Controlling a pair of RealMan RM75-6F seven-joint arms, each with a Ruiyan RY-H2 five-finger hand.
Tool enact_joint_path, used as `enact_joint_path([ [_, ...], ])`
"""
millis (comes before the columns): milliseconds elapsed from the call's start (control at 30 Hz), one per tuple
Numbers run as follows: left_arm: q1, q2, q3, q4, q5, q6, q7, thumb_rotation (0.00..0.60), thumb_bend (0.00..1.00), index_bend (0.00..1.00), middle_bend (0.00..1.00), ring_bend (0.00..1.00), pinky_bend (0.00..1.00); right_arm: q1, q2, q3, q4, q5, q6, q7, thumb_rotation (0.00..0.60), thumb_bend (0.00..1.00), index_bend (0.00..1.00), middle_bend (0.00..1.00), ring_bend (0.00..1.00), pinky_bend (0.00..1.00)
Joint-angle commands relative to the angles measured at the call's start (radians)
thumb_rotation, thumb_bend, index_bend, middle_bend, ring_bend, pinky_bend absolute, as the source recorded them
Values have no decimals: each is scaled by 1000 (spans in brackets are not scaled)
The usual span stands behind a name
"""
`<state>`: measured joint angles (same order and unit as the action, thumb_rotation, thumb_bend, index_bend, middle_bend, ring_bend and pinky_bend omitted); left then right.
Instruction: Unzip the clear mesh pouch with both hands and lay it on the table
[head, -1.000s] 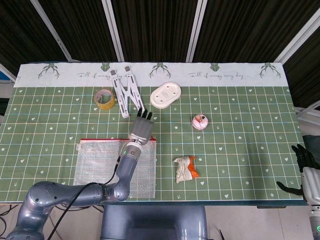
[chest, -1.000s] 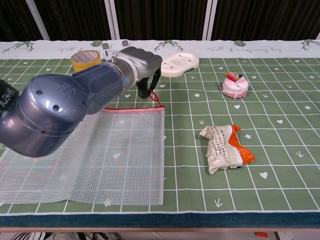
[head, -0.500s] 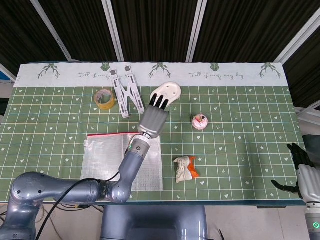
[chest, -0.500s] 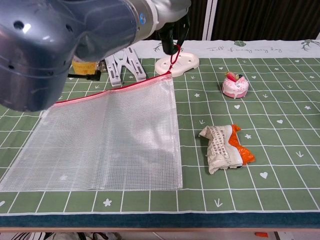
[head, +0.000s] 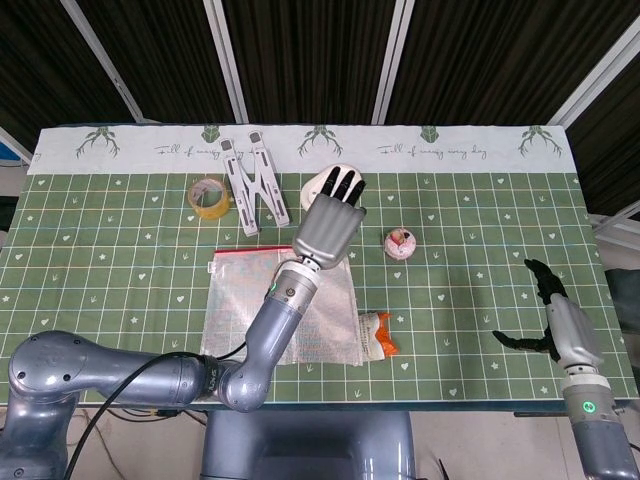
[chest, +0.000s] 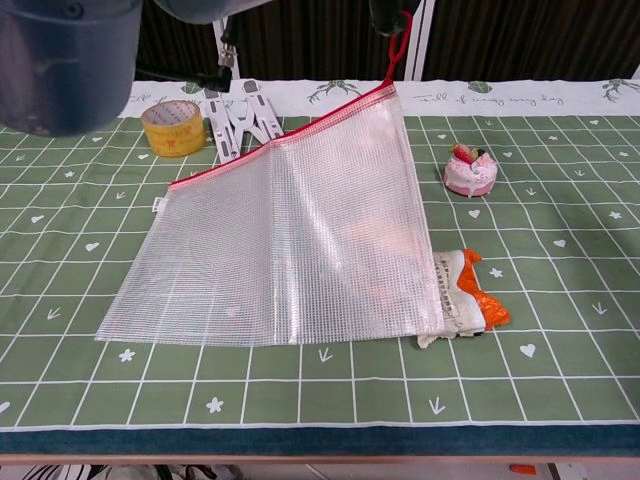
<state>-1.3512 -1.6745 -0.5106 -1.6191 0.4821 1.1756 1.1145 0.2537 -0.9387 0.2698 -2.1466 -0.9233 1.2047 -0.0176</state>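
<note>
The clear mesh pouch (chest: 300, 230) with a red zipper strip hangs tilted, its right top corner lifted and its lower edge on the green mat. My left hand (head: 330, 225) is raised high over the table and pinches the red pull cord (chest: 399, 42) at that corner. In the chest view only its dark fingertips (chest: 385, 14) show at the top edge. The pouch (head: 283, 310) lies partly under my left forearm in the head view. Over the right part of the table, my right hand (head: 550, 320) has its fingers spread and holds nothing.
A crumpled white and orange wrapper (chest: 462, 300) lies partly under the pouch's lower right corner. A pink cake toy (chest: 470, 170) sits to the right. A yellow tape roll (chest: 172, 127) and a white folding stand (chest: 238, 118) are at the back left. A white dish (head: 318, 184) lies behind my left hand.
My left hand rose and moved right with the pull cord, lifting the pouch's zipper corner and dragging the pouch over the wrapper. My right hand came up and in toward the table.
</note>
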Motion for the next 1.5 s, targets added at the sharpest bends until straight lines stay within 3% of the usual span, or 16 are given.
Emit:
enact_joint_path([
  [33, -10, 8, -4, -11, -4, 4, -6, 600, 423, 588, 132, 0, 0, 127, -23, 102, -83, 215, -27, -68, 600, 229, 105, 0, 0, 207],
  [267, -35, 33, -8, -35, -21, 11, -22, 600, 423, 589, 132, 0, 0, 341, -91, 218, -108, 597, -24, -131, 600, 245, 188, 0, 0, 207],
  [567, -65, 50, 5, -55, -37, 19, -36, 600, 423, 591, 132, 0, 0, 518, -241, 256, -41, 804, 61, -185, 600, 303, 301, 0, 0, 207],
  [933, -95, 71, 6, -60, -60, 21, -53, 600, 423, 591, 132, 0, 0, 615, -351, 310, -2, 913, 116, -183, 600, 394, 384, 0, 0, 207],
  [1233, -116, 76, 21, -56, -69, 21, -68, 600, 424, 591, 132, 0, 0, 662, -406, 332, 1, 942, 152, -195, 600, 397, 388, 0, 0, 207],
  [1500, -123, 86, 34, -64, -73, 30, -85, 600, 423, 592, 132, 0, 0, 681, -441, 355, 21, 952, 177, -193, 600, 399, 497, 59, 0, 207],
])
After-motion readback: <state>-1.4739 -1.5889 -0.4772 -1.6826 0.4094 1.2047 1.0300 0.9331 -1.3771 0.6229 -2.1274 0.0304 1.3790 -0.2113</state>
